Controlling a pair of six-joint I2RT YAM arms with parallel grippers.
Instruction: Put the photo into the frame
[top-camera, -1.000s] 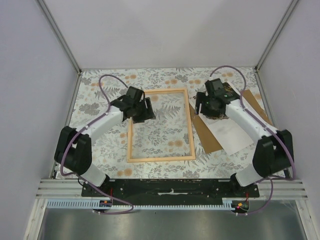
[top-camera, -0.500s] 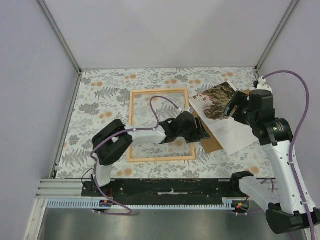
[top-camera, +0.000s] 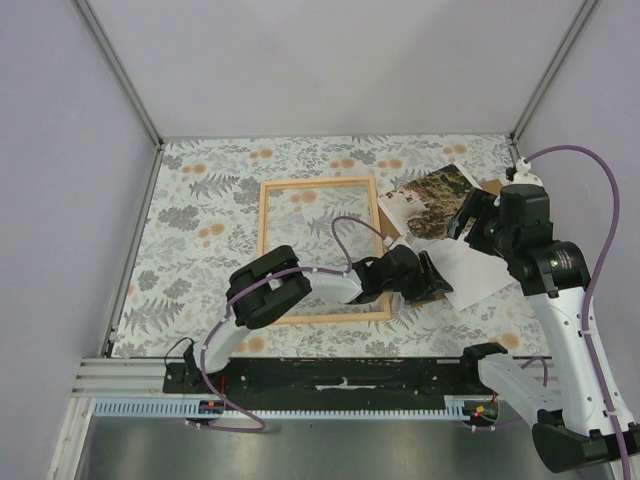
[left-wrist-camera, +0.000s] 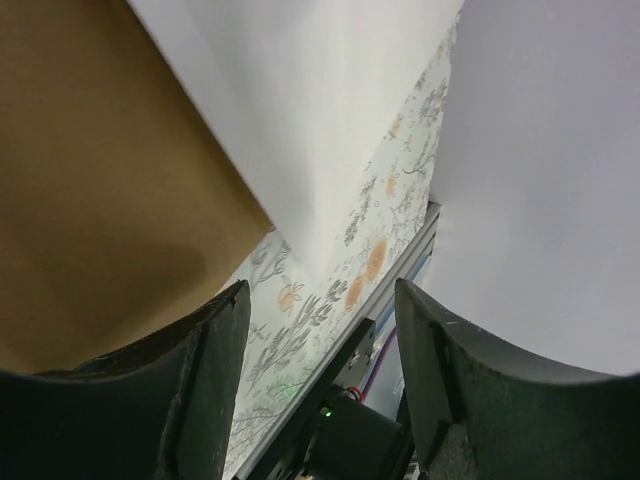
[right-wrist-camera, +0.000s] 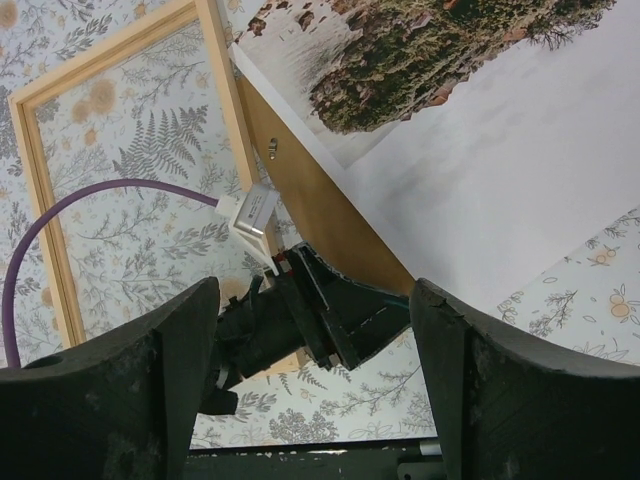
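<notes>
**A:** Brown backing board (left-wrist-camera: 90, 180) fills one side of the left tool's (top-camera: 430, 276) view. Its fingers are apart with nothing between them, and the photo's (top-camera: 432, 195) pale edge lies over that board just ahead of them.

**B:** So a pinch could take board and print together?

**A:** That, or crease the paper. The photo lies picture-up beneath the right tool (top-camera: 466, 214), which is also spread wide and empty. The frame (top-camera: 265, 250) is off to that tool's side, with no photo in it yet. The tools are near each other, so a bump is possible — and the left arm's purple cable (top-camera: 345, 225) arches over the frame and might nudge it.

**B:** Which view tells what?

**A:** Overhead gives the whole frame on the counter (top-camera: 200, 200) and both arms. Both wrist views show that paper-over-board edge — overhead, the tool hides it.
</notes>
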